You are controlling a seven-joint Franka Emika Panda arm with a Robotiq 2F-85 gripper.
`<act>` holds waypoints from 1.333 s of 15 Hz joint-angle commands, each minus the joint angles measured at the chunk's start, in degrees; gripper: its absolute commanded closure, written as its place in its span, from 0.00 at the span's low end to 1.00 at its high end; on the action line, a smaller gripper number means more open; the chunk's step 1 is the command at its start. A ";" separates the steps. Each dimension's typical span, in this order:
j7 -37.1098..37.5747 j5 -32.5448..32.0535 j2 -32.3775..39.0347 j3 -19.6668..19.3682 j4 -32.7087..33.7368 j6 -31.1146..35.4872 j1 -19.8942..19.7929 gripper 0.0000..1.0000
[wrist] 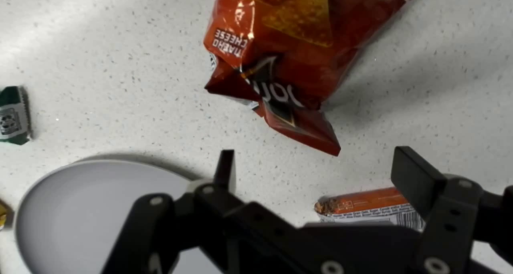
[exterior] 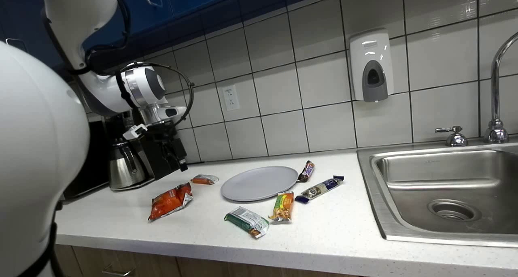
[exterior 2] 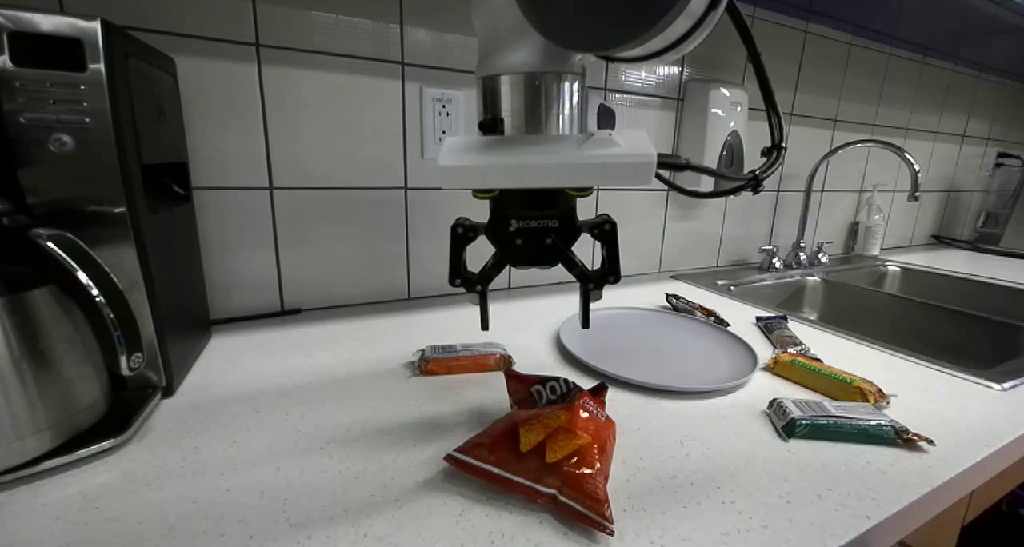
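Note:
My gripper [exterior 2: 534, 328] is open and empty, pointing down above the counter; its spread fingers also show in the wrist view [wrist: 314, 157]. Nearest it are a red chip bag [exterior 2: 544, 451] and an orange-wrapped bar [exterior 2: 464, 361], both apart from the fingers. In the wrist view, the bag [wrist: 296, 37] lies ahead of the fingers, and the bar [wrist: 360, 202] is partly hidden by the right finger and gripper body. A round grey plate [exterior 2: 660, 351] lies beside them. Around it lie a green bar [exterior: 247, 221], a yellow-orange bar [exterior: 283, 206], a blue-and-silver bar [exterior: 319, 189] and a dark-purple bar [exterior: 306, 171].
A coffee maker with a steel carafe [exterior: 126, 167] stands at the back, near the arm. A steel sink [exterior: 374, 212] with a faucet [exterior: 495, 94] is at the counter's far end. A soap dispenser [exterior: 370, 64] hangs on the tiled wall. The counter's front edge [exterior: 210, 250] shows.

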 commanded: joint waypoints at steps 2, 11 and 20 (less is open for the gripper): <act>14.80 -4.42 3.44 -2.32 4.23 -0.10 2.01 0.00; 33.58 -5.77 9.58 -5.63 9.14 3.71 3.38 0.00; 48.22 -7.18 16.65 -10.65 15.02 7.35 7.14 0.00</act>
